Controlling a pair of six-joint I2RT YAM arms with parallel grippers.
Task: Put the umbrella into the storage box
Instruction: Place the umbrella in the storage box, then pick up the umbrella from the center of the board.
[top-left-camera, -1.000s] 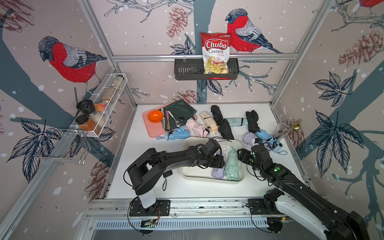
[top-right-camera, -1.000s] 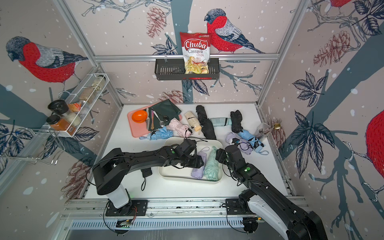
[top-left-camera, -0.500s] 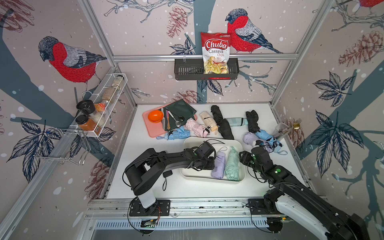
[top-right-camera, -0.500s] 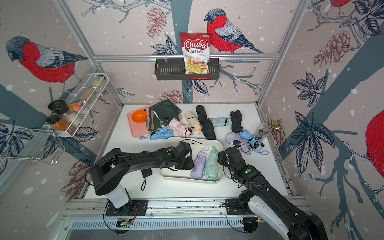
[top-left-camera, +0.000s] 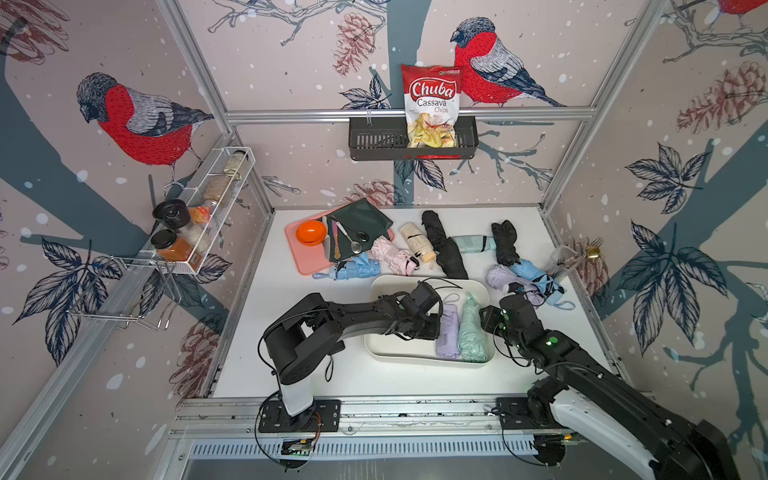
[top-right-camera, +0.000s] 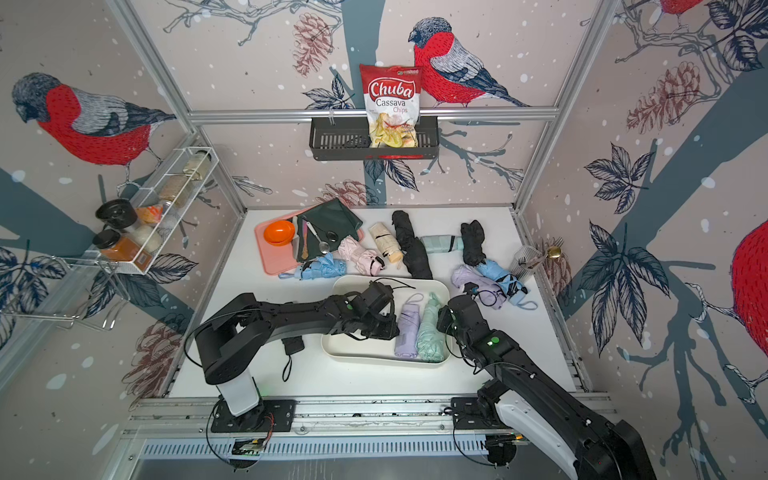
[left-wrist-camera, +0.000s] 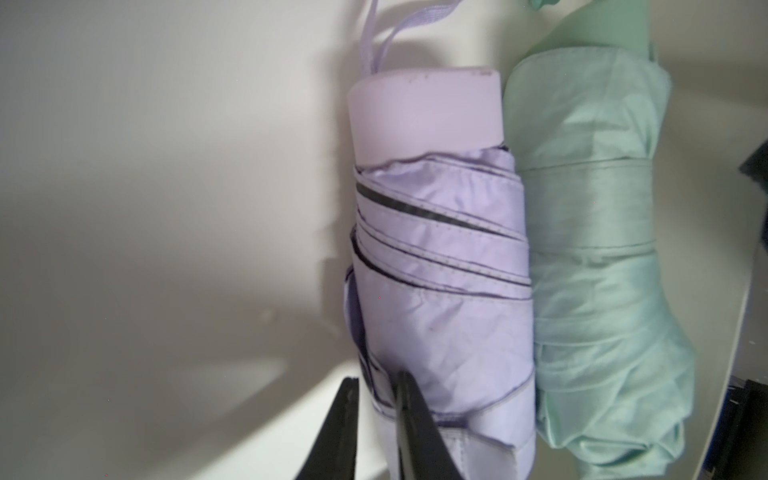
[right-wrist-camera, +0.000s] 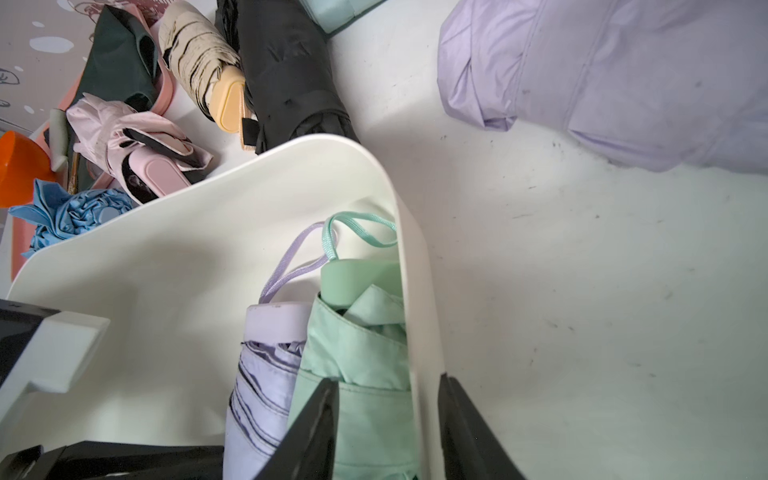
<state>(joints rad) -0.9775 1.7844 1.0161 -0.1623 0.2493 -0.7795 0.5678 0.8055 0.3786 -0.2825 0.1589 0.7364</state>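
Note:
The off-white storage box (top-left-camera: 398, 355) sits at the table's front middle. Inside it, a lilac umbrella (top-left-camera: 448, 332) and a mint umbrella (top-left-camera: 471, 332) lie side by side against the right wall. My left gripper (left-wrist-camera: 374, 380) is shut inside the box, at the lilac umbrella's (left-wrist-camera: 440, 270) outer edge, with one finger over its fabric. My right gripper (right-wrist-camera: 388, 380) is open and straddles the box's right wall (right-wrist-camera: 415, 291). One of its fingers is over the mint umbrella (right-wrist-camera: 357, 353) and the other is outside the box.
Several folded umbrellas lie behind the box, among them a light blue one (top-left-camera: 357, 266), a black one (top-left-camera: 444, 245) and a lilac one (top-left-camera: 505, 279). A pink tray (top-left-camera: 299, 253) with an orange bowl (top-left-camera: 311, 232) is back left. A clear cutlery holder (top-left-camera: 565, 257) stands at the right edge.
My left gripper's jaws have closed from open, and it has shifted beside the lilac umbrella, which now lies straight against the mint one. My right gripper's jaws have narrowed.

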